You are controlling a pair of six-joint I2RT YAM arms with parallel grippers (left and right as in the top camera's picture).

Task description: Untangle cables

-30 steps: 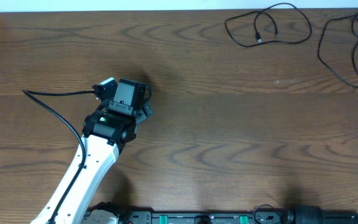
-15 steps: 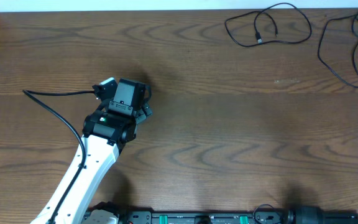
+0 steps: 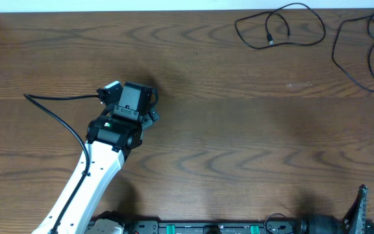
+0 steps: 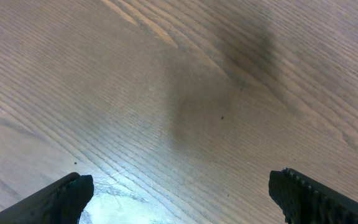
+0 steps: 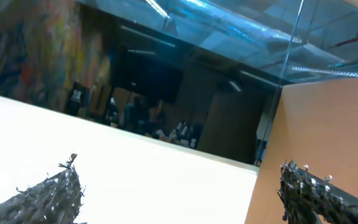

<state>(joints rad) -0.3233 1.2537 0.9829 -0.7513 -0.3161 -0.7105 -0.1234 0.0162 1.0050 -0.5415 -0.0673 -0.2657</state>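
Two black cables lie apart at the table's far right in the overhead view: one looped cable (image 3: 269, 39) with a small plug end, and a second cable (image 3: 334, 52) curving off the right edge. My left gripper (image 3: 152, 108) hovers over bare wood at the left-centre, far from both. In its wrist view the left gripper (image 4: 180, 191) is open with only wood grain between the fingers. A dark tip of my right gripper (image 3: 360, 207) shows at the bottom right edge. In its own wrist view the right gripper (image 5: 179, 190) is open, tilted up at the room, holding nothing.
The left arm's own thick black wire (image 3: 52, 108) trails left from the wrist across the table. A white strip (image 3: 109, 5) runs along the table's far edge. The arms' base rail (image 3: 206, 227) sits at the near edge.
The right gripper's tip has come into the overhead view at the bottom right edge. The left arm and both cables have stayed where they were.
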